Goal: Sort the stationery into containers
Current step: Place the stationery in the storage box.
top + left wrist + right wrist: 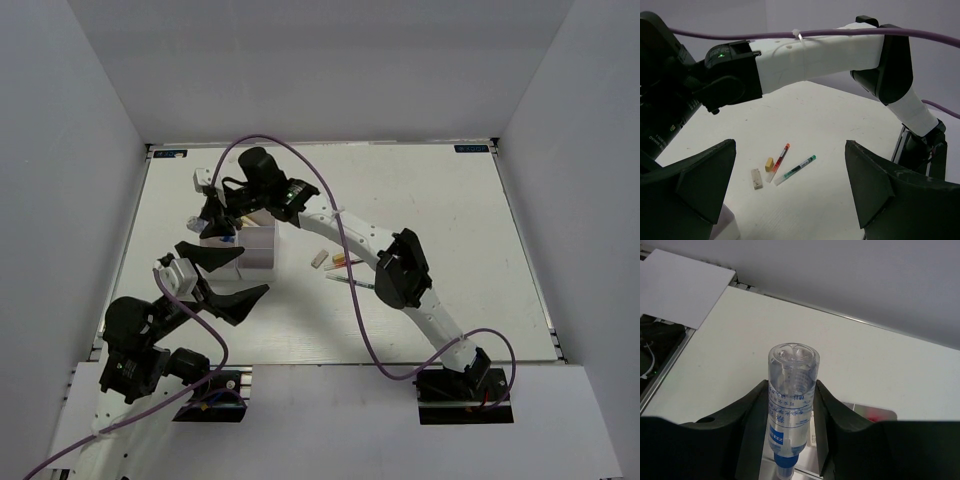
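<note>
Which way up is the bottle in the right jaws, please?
Inverted: the bottle has its blue cap down, clear base towards the camera.

A white table (420,200) — enclosed by plain grey walls (330,60) on three sides.

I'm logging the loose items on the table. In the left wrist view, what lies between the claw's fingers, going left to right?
Pale eraser → yellow eraser → red-tipped pen → green-tipped pen.
</note>
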